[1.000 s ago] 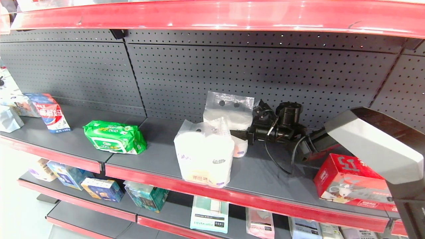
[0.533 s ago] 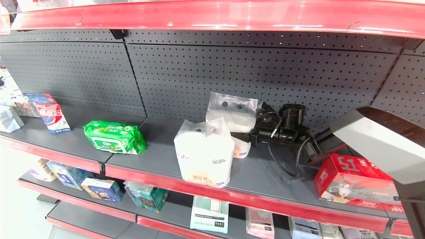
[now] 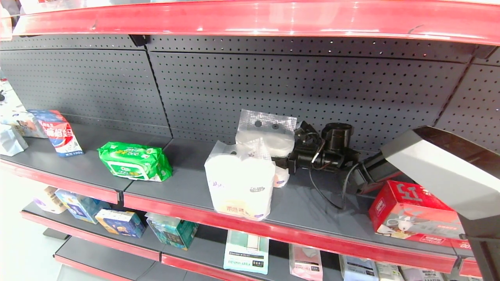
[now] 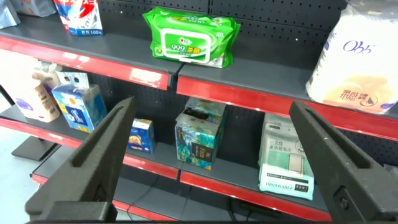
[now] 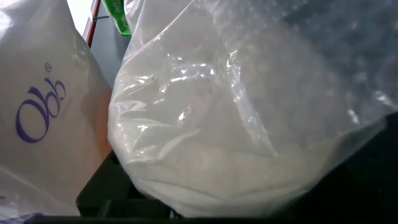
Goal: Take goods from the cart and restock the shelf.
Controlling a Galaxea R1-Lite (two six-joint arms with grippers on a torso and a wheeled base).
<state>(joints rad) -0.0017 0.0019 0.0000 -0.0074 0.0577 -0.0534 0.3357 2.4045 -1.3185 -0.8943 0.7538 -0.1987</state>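
Restocking in progress. A bag [image 3: 265, 134] of rolls is held just behind the pack [image 3: 239, 183] on the shelf [image 3: 304, 210], clasped by the right hand [image 3: 278, 160]. Its base is hidden, so it is possibly not yet set down. Release is left. The left hand [image 4: 211, 160], spread wide and carrying nothing, is seen lower than the pack.

A green soft-plastic pack of wet wipes [image 3: 134, 161] lies near the front edge of the dark grey shelf [image 3: 187, 183]. A blue-and-red upright pouch [image 3: 58, 132] stands farther toward the left end, and a red cardboard box [image 3: 414, 214] sits by the front edge near the right end. Behind them rises a dark perforated metal back panel [image 3: 273, 86]; on the tier below, a teal printed carton [image 3: 172, 231] stands between blue boxes [image 3: 81, 205] and a white-and-green flat pack [image 3: 246, 251].
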